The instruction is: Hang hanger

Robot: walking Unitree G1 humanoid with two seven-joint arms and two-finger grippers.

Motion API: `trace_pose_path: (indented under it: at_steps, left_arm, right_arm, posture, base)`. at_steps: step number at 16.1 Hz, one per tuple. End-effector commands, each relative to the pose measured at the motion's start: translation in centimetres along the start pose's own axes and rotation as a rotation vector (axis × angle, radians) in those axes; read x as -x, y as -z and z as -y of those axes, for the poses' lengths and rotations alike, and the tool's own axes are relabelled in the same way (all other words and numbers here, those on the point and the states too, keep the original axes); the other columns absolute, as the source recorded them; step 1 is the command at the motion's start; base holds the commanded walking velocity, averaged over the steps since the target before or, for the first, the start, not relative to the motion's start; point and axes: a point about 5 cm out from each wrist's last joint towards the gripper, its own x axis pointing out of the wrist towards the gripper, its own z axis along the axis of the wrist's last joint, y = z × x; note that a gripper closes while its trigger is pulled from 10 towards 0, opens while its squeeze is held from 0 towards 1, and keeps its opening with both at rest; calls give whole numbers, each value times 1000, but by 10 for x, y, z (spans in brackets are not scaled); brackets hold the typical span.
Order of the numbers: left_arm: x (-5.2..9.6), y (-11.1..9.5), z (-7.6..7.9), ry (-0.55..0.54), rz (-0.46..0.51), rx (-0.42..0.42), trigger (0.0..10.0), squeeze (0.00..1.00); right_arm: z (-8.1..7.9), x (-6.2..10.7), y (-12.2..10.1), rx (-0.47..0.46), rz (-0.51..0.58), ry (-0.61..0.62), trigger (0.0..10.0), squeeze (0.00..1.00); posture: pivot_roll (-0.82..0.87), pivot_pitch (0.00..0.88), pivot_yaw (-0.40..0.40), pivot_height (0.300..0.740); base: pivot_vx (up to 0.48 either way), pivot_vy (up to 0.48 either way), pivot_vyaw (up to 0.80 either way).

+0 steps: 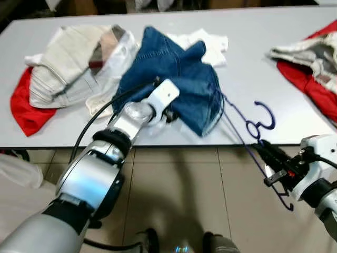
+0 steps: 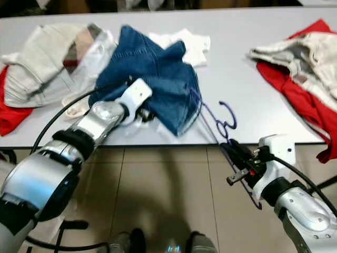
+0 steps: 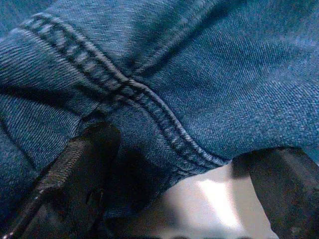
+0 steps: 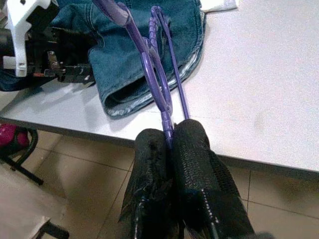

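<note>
- Hanger: thin purple wire, its hook held up above the table near the front edge, its frame projecting off that edge over the tiled floor; one end reaches over the top of the blue denim garment.
- Right pincer: fingers pressed together on the hanger's wire, just off the table's front edge.
- Left pincer: fingers spread, one at either side of a stitched denim seam, at the garment's near hem by the front edge. They have not yet closed on the cloth.
- Other laundry: a pale heap over red cloth at the table's left end; a white item behind the denim; red and cream clothes at the right end.
- Step in hand, as judged: the hanger is secured and the garment is being taken up or steadied for threading.
- Next move, as judged: the left pincer should hold the denim firm while the right guides the frame in. No rail is visible.
</note>
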Motion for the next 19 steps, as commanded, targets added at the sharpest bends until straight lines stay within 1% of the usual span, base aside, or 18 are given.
trace_pose_path:
  at_steps: [1,2,3,4,5,6,7,8,9,10,11,12,14,15,16,17,18,19]
  left_arm:
    - [1,0,-4,-34,4,37,10000,0]
    - [1,-7,-6,-22,63,142,10000,0]
    - [1,-12,-7,5,104,200,10000,0]
    - [4,-18,-9,70,180,290,10000,0]
    - [5,-21,-9,130,213,324,10000,0]
    - [9,-20,-7,232,237,298,10000,0]
    - [12,-17,-7,282,231,280,10000,0]
    - [19,-6,-12,319,201,232,10000,0]
    - [24,0,-16,319,191,231,10000,0]
    - [38,10,-23,302,206,249,10000,0]
    - [60,20,-20,331,248,216,10000,0]
    - [64,21,-18,335,262,203,10000,0]
    - [80,21,-17,268,310,283,10000,0]
    - [91,11,-23,126,442,362,10000,0]
    - [96,5,-27,17,523,435,10000,0]
    - [100,7,-29,-107,543,513,10000,0]
    - [100,9,-22,-158,546,536,10000,1000]
    - [99,7,-15,-160,549,545,10000,1000]
  right_arm:
    - [-3,0,-4,-3,12,0,10000,0]
    - [-3,-2,-6,-6,28,3,10000,0]
    - [-3,-4,-7,-10,40,4,10000,0]
    - [-2,-10,-9,-21,66,0,10000,0]
    - [-3,-14,-10,-26,77,-6,10000,0]
    - [-4,-20,-10,-30,83,-20,10000,0]
    - [-5,-24,-10,-29,83,-32,10000,0]
    - [-9,-30,-11,-20,91,-59,10000,0]
    - [-10,-33,-11,-18,94,-64,10000,0]
    - [-10,-38,-12,-22,103,-68,10000,0]
    - [-10,-42,-11,-39,107,-69,10000,0]
    - [-10,-42,-10,-42,107,-69,10000,0]
    - [-12,-45,-11,-63,113,-71,10000,0]
    - [-12,-48,-11,-94,125,-69,10000,0]
    - [-13,-51,-11,-105,128,-72,10000,0]
    - [-16,-57,-11,-101,128,-71,10000,0]
    - [-19,-62,-13,-87,137,-69,10000,0]
    - [-19,-66,-16,-68,153,-54,10000,0]
  posture:
    - [-275,221,124,740]
    - [-258,203,124,740]
    - [-245,190,121,740]
    - [-231,174,114,740]
    - [-220,162,110,740]
    - [-198,135,101,740]
    - [-187,118,99,740]
    - [-173,101,102,740]
    - [-167,88,106,740]
    - [-160,71,106,740]
    - [-148,56,96,740]
    - [-146,54,94,740]
    - [-133,37,68,740]
    - [-128,29,52,740]
    - [-122,21,38,740]
    - [-120,16,33,740]
    - [-120,16,31,740]
    - [-108,20,27,740]
  base:
    - [0,0,0]
    - [0,0,0]
    - [0,0,0]
    - [0,0,0]
    - [0,0,0]
    - [0,0,0]
    - [0,0,0]
    - [0,0,0]
    - [0,0,0]
    - [0,0,0]
    - [0,0,0]
    - [0,0,0]
    - [0,0,0]
    - [0,0,0]
    - [0,0,0]
    - [0,0,0]
    - [0,0,0]
    - [0,0,0]
